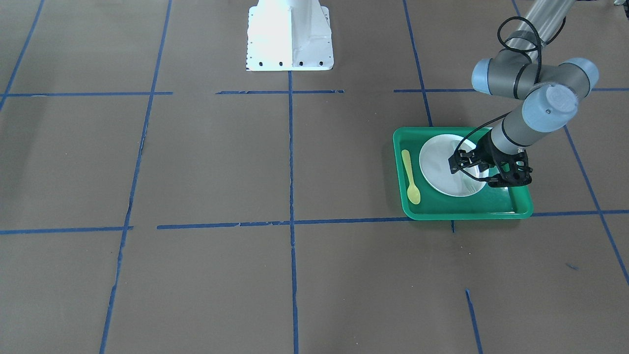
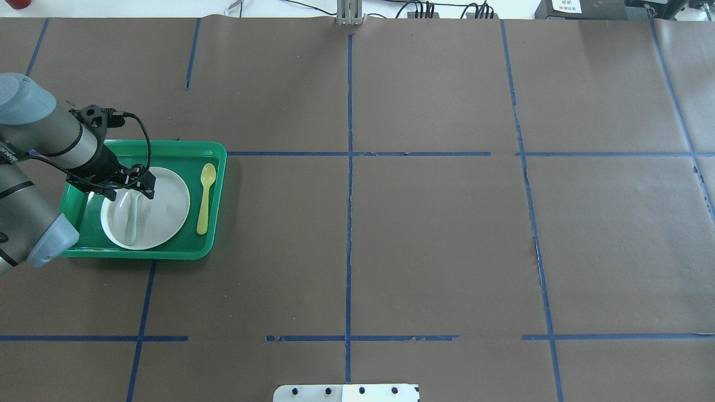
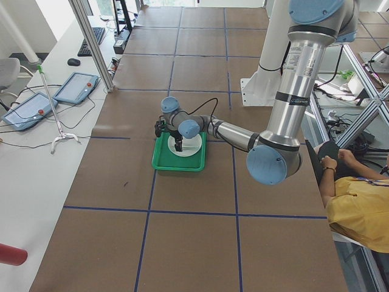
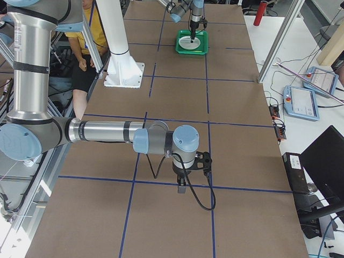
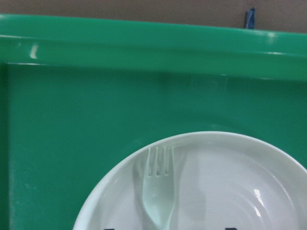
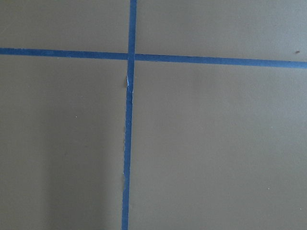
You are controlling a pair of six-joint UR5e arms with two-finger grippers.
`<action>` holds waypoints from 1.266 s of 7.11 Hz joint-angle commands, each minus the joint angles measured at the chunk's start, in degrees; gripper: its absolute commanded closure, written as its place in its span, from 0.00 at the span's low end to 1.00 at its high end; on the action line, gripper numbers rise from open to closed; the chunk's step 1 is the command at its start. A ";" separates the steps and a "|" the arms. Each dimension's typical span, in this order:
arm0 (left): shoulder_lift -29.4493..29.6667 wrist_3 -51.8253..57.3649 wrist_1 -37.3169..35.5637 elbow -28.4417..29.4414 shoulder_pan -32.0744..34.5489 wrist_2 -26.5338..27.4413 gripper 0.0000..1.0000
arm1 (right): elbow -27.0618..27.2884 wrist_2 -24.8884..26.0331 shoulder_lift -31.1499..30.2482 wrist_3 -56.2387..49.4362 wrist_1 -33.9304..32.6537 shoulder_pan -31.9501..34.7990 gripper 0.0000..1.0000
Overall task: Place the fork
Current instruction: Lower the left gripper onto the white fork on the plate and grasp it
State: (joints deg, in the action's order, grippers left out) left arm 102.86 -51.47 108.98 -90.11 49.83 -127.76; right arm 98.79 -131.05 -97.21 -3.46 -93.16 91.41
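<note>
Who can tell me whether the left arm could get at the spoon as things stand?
Probably yes. The spoon lies uncovered in the tray, beside the plate, and the left tool hangs open just over that plate, close by, with nothing between them.

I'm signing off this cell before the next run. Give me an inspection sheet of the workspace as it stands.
Surface: brown table with a blue tape grid.
Job's things: fork lies on the white plate inside the green tray.
Clutter: yellow spoon in the tray beside the plate.
Grippers: left gripper over the fork's handle end, open; right gripper far from the tray, state unclear.
Cables: black cable loops at the left wrist.
Surroundings: seated operator beside the table.
</note>
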 commanded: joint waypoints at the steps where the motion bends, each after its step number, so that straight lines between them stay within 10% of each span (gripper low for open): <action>1: -0.11 0.22 0.01 0.55 -0.17 -0.03 0.33 | 0.00 0.00 0.00 0.03 0.00 0.00 0.00; 3: -0.38 0.40 0.01 0.73 -0.17 -0.03 0.54 | 0.00 0.00 0.00 -0.06 0.00 0.00 0.00; 4: -0.46 0.32 0.01 0.55 -0.17 -0.03 0.94 | 0.00 0.00 0.00 0.03 0.00 0.00 0.00; 9: -2.12 1.01 -0.44 -6.03 4.63 -0.20 1.00 | 0.00 0.00 0.00 -0.06 0.00 0.00 0.00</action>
State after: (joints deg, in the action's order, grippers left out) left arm 101.73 -50.99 108.51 -94.31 51.69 -127.85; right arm 98.79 -131.05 -97.21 -3.48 -93.17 91.41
